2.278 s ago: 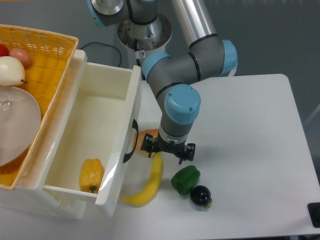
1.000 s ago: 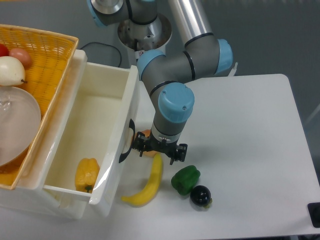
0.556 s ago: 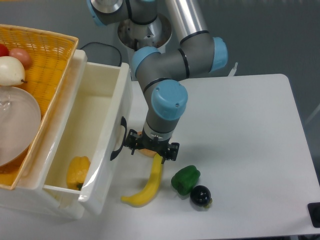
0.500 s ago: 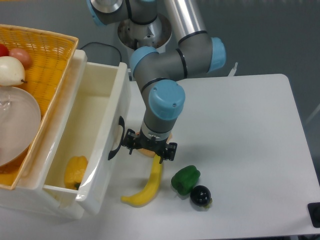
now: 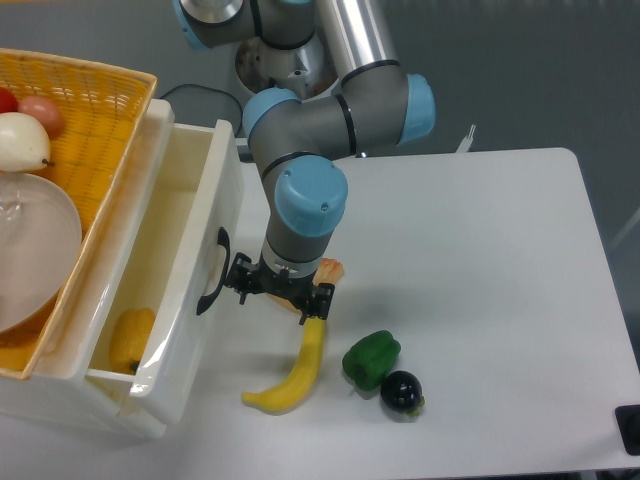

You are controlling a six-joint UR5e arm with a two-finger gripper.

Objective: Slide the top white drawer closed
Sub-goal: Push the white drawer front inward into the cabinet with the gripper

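Facing right, top white drawer [image 5: 190,290] part-open; fingers [image 5: 279,292] beside handle, spread apart.

Robot lab, tabletop manipulation setup.
Arm [image 5: 300,130] on a base at a bare white worktop [image 5: 480,300], grey floor, loose cable [image 5: 195,92], toy banana [image 5: 290,375], pepper [image 5: 371,358].

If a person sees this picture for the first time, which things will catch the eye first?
The grey robot arm with light-blue joint caps fills the centre, its black two-finger gripper right beside the black handle of the half-open glossy white plastic top drawer. At the left, a yellow wicker basket sits on the cabinet; in front, a yellow banana and a green bell pepper lie on the white table.
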